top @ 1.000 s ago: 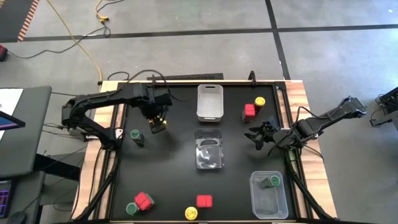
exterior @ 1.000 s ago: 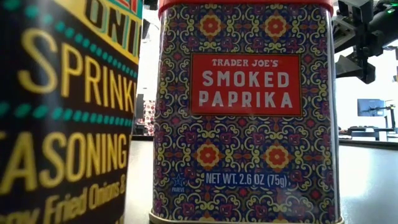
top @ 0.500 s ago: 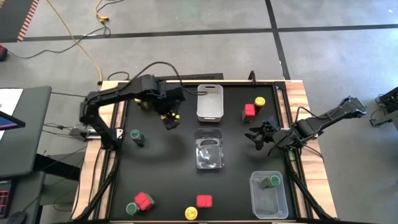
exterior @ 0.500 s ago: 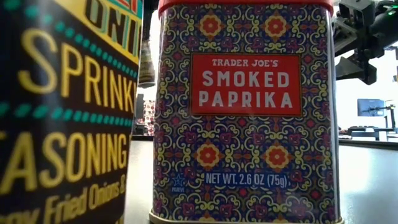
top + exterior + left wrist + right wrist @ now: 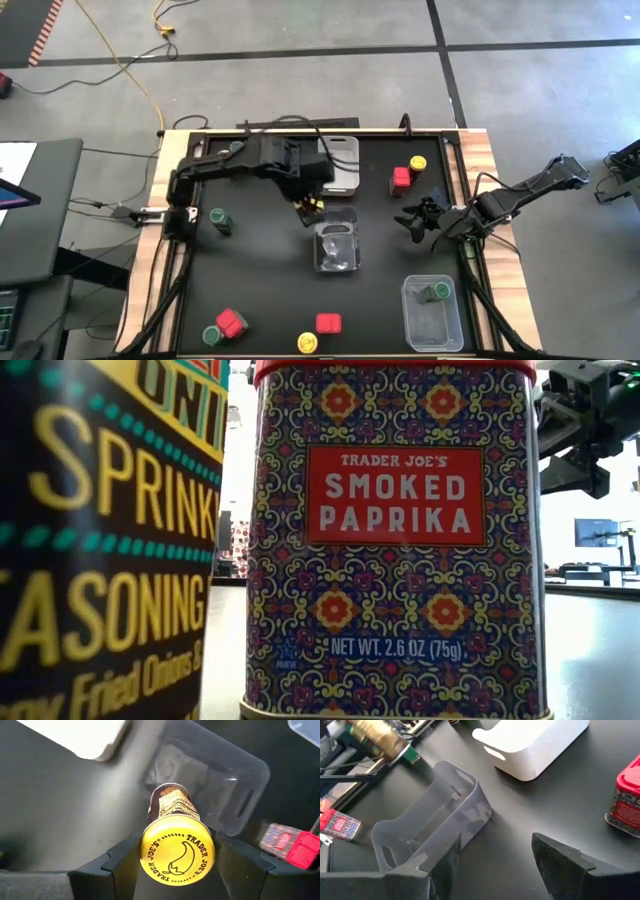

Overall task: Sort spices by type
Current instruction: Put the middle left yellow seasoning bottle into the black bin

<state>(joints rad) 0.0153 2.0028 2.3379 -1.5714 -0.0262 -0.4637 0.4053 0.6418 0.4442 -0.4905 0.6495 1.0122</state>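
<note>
My left gripper [image 5: 312, 207] is shut on a round yellow-lidded spice jar [image 5: 176, 835] and hangs at the far end of the middle clear bin [image 5: 335, 242], next to the white bin [image 5: 338, 165]. My right gripper [image 5: 415, 221] waits open at the table's right, its fingers [image 5: 559, 860] holding nothing. Other spices stand on the table. A red tin [image 5: 402, 179] and a yellow jar [image 5: 417, 163] are at the far right. A green jar [image 5: 219, 220] is at the left. Several more stand near the front edge. One green jar [image 5: 440, 292] stands in the near right clear bin [image 5: 430, 318]. My left gripper pinches the jar at its yellow lid [image 5: 177, 854], one finger [image 5: 122, 867] on each side of the rim. The fingers come from above, pointing steeply down. The jar hangs below them, bottom end down and a little tilted, lifted clear over the clear bin [image 5: 215, 780].
Close to the low camera stand a smoked paprika tin [image 5: 392, 540] and a dark seasoning jar [image 5: 100, 540], which block most of that view. A red tin [image 5: 290, 845] lies beyond the clear bin. Bare black tabletop [image 5: 265, 280] lies between the bins and the front row.
My left gripper has carried the yellow-lidded jar from the table's far left toward the right, rising a little, and now hangs at the middle clear bin's far end. The jar has stayed in the hold, clear of the table.
</note>
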